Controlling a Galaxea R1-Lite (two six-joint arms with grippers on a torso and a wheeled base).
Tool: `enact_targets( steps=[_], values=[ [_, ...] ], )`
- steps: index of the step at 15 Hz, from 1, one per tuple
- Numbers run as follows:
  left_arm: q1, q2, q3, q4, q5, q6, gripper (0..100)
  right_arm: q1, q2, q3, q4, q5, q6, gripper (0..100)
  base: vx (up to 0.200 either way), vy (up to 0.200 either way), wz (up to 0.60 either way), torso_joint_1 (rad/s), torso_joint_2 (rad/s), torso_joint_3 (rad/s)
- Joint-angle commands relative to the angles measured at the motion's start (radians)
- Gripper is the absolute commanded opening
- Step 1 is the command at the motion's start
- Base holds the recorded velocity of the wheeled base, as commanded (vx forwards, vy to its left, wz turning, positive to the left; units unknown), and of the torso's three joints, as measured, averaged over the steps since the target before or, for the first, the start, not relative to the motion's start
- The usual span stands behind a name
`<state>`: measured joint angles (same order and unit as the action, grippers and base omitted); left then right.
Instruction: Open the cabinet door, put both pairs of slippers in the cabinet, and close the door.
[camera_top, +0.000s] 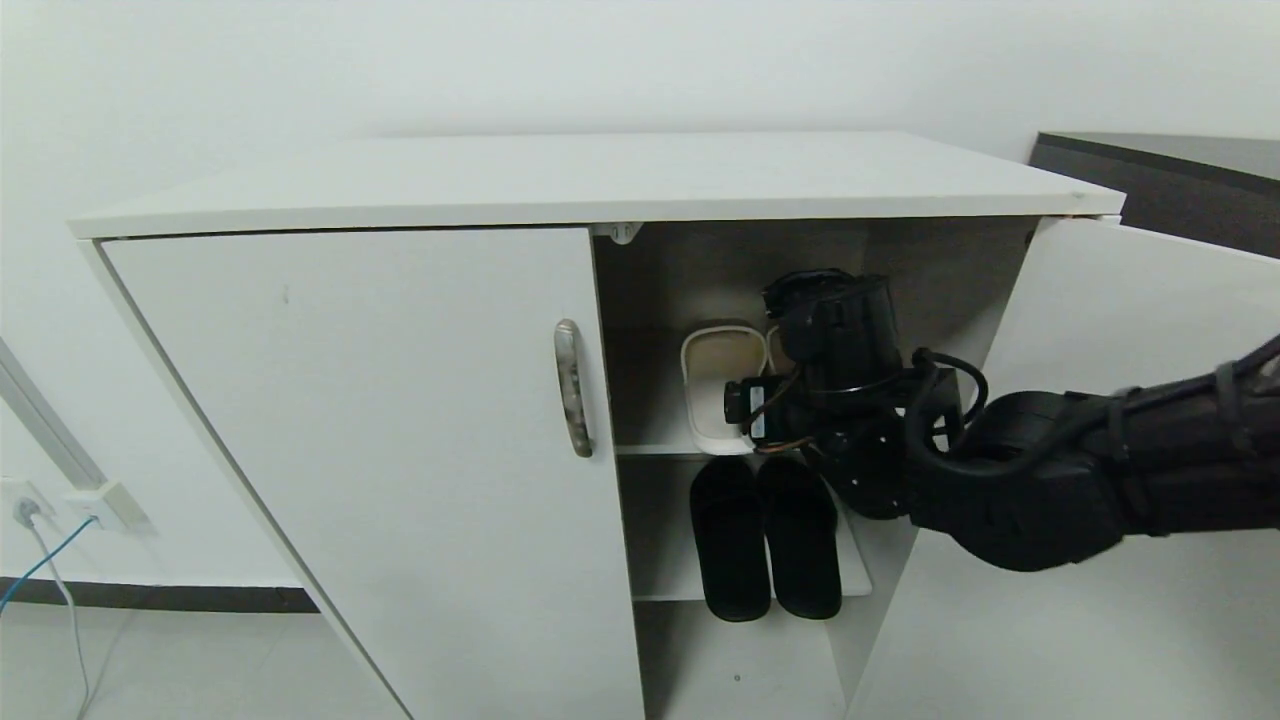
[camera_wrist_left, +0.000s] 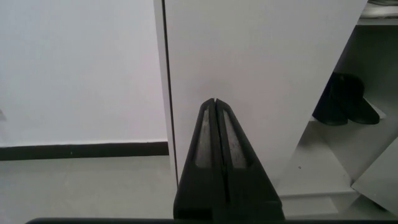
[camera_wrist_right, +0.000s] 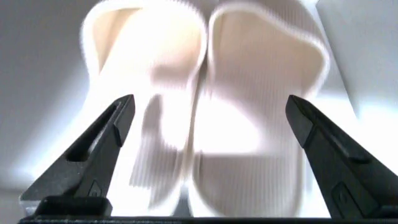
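Observation:
The white cabinet (camera_top: 590, 180) has its right door (camera_top: 1120, 330) swung open and its left door (camera_top: 380, 420) closed. A pair of black slippers (camera_top: 765, 535) lies on the lower shelf. A pair of white slippers (camera_wrist_right: 205, 106) stands on the upper shelf, tipped up toward the back; one white slipper (camera_top: 722, 395) shows beside the arm. My right gripper (camera_wrist_right: 208, 124) is open inside the upper compartment, fingers spread to either side of the white pair, not gripping it. My left gripper (camera_wrist_left: 215, 102) is shut and empty, in front of the closed left door, with the black slippers (camera_wrist_left: 345, 99) off to the side.
The left door carries a metal handle (camera_top: 570, 390). A wall socket with a blue cable (camera_top: 40, 560) sits low on the left wall. A dark counter (camera_top: 1170, 170) stands behind the cabinet on the right. Bare floor lies before the cabinet.

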<state>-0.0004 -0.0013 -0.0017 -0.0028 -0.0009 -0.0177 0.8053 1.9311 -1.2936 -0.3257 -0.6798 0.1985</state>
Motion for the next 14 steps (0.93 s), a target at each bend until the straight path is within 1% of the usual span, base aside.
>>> enact_targets(
  steps=[1, 3, 5, 6, 7, 13, 14],
  values=[
    [0.000, 0.001, 0.000, 0.000, -0.001, 0.001, 0, 0.066, -0.135, 0.148, -0.058, 0.000, 0.001, 100, 0.000, 0.000, 0.00, 0.000, 0.00, 0.000],
    [0.000, 0.001, 0.000, 0.000, -0.001, 0.001, 0, 0.103, -0.182, 0.263, -0.134, 0.006, -0.002, 100, -0.200, 0.000, 0.00, 0.005, 0.00, 0.002],
    [0.000, 0.001, 0.000, 0.000, -0.001, 0.002, 0, 0.124, -0.196, 0.318, -0.199, 0.006, -0.007, 100, -0.200, 0.000, 0.00, 0.010, 0.00, 0.002],
    [0.000, 0.001, 0.000, 0.000, -0.001, 0.001, 0, 0.130, -0.198, 0.324, -0.207, 0.006, -0.010, 100, -0.200, 0.000, 0.00, 0.007, 0.00, -0.002],
    [0.000, 0.001, 0.000, 0.000, -0.001, 0.001, 0, 0.133, -0.196, 0.323, -0.208, 0.008, -0.010, 0, -0.200, 0.000, 0.00, 0.002, 0.01, 0.002],
    [0.000, 0.001, 0.000, 0.000, -0.001, 0.001, 0, 0.127, -0.190, 0.339, -0.210, 0.066, -0.002, 0, -0.200, 0.000, 0.00, -0.001, 0.00, 0.002],
    [0.000, 0.001, 0.000, 0.000, -0.001, 0.001, 0, 0.115, -0.190, 0.366, -0.220, 0.101, -0.004, 0, -0.200, 0.000, 0.00, -0.002, 0.00, 0.002]
  ],
)
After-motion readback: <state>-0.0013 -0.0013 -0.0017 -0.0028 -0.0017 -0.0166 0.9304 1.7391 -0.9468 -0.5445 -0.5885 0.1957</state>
